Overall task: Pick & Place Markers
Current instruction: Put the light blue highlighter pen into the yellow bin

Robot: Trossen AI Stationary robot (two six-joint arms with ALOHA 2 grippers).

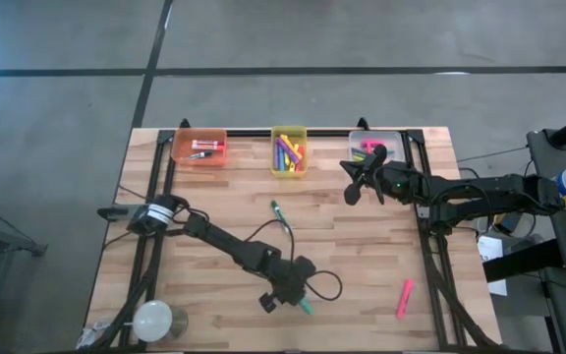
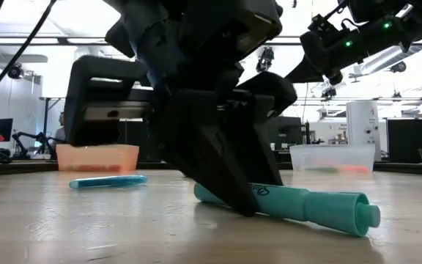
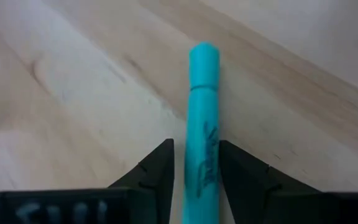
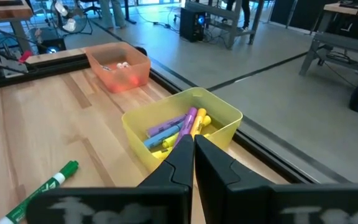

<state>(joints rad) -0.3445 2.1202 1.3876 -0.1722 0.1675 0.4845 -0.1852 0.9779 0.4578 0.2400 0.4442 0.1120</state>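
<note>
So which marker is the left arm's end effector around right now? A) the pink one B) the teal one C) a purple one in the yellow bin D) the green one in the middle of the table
B: the left end effector has a finger on each side of the teal marker, which lies flat on the table.

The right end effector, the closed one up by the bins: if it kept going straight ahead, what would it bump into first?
Probably the yellow bin: the right end effector points at its markers, though depth is hard to judge.
</note>
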